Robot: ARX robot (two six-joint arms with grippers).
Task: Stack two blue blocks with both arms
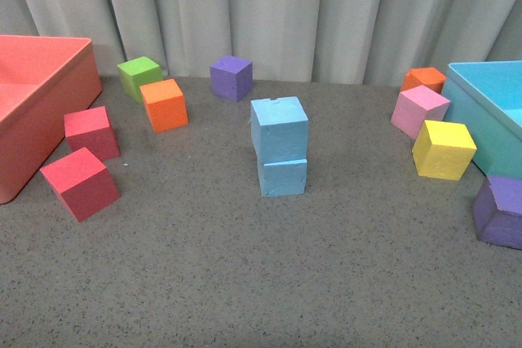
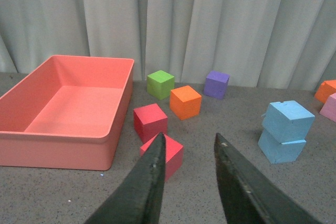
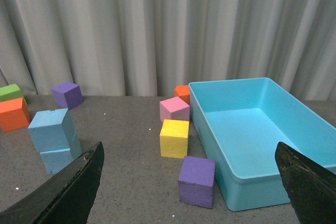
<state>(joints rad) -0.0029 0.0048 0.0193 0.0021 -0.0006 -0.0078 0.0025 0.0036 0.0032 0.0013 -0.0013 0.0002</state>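
Note:
Two light blue blocks stand stacked in the middle of the table. The upper block rests on the lower block, turned a little against it. The stack also shows in the left wrist view and in the right wrist view. Neither arm shows in the front view. My left gripper is open and empty, well back from the stack, with a red cube just past its fingers. My right gripper is open wide and empty, with a purple cube between its fingers' lines.
A salmon bin stands at the left with two red cubes, an orange cube and a green cube near it. A turquoise bin stands at the right with yellow, pink, orange and purple cubes beside it.

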